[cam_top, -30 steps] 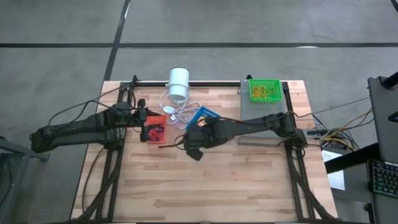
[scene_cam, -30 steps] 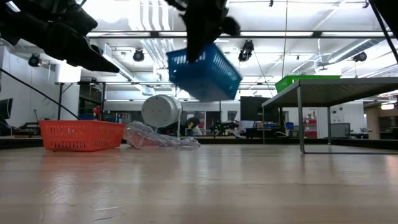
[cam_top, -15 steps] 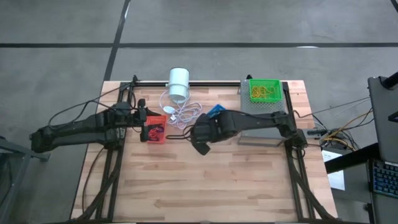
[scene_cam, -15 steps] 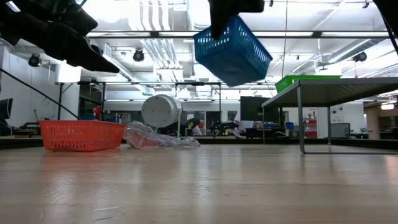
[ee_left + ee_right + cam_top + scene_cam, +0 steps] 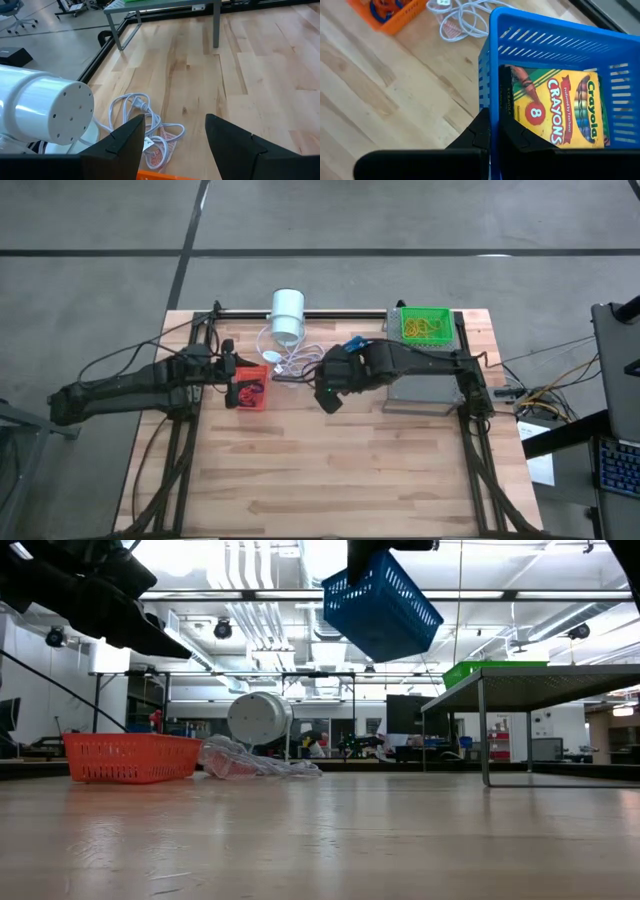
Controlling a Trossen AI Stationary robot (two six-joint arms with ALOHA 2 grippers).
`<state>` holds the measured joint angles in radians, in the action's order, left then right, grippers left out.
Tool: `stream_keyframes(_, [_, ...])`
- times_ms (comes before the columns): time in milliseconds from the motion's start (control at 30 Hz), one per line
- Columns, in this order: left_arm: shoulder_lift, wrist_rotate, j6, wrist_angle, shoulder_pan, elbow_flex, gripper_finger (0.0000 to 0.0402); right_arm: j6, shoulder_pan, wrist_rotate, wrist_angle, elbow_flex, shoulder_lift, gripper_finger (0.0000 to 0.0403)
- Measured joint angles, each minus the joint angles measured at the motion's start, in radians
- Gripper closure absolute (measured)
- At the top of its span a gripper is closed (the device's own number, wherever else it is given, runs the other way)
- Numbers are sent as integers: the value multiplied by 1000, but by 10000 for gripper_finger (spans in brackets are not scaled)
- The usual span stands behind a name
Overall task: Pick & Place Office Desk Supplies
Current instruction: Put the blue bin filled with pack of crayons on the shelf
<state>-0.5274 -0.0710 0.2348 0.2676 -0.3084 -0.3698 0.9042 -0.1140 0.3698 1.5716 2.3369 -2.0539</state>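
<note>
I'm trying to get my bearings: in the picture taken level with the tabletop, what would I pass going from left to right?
Red-orange basket → white cylinder → blue basket, held up in the air → green basket on the grey tray.

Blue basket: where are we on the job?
Done, by the look of it: the green basket sits on the grey tray. In hand: the right gripper is shut on the blue basket wall, holding it tilted in the air with a crayon box inside. Left: the red-orange basket is on the table, with the left gripper open above it.
</note>
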Motion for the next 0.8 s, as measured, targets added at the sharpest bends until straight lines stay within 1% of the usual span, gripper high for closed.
stream_keyframes(233, [0,0,0,19,1,0,190,125,1,-23,-1,-23,49,394])
stream_keyframes(367, [0,0,0,36,1,0,190,208,2,-108,-1,-78,94,394])
stream_keyframes(467, [0,0,0,42,1,0,190,258,0,-132,-2,-152,148,394])
stream_keyframes(667, [0,0,0,45,1,0,190,362,1,-132,-1,-338,286,394])
stream_keyframes(800, [0,0,0,45,1,0,190,462,-10,-139,0,-463,388,394])
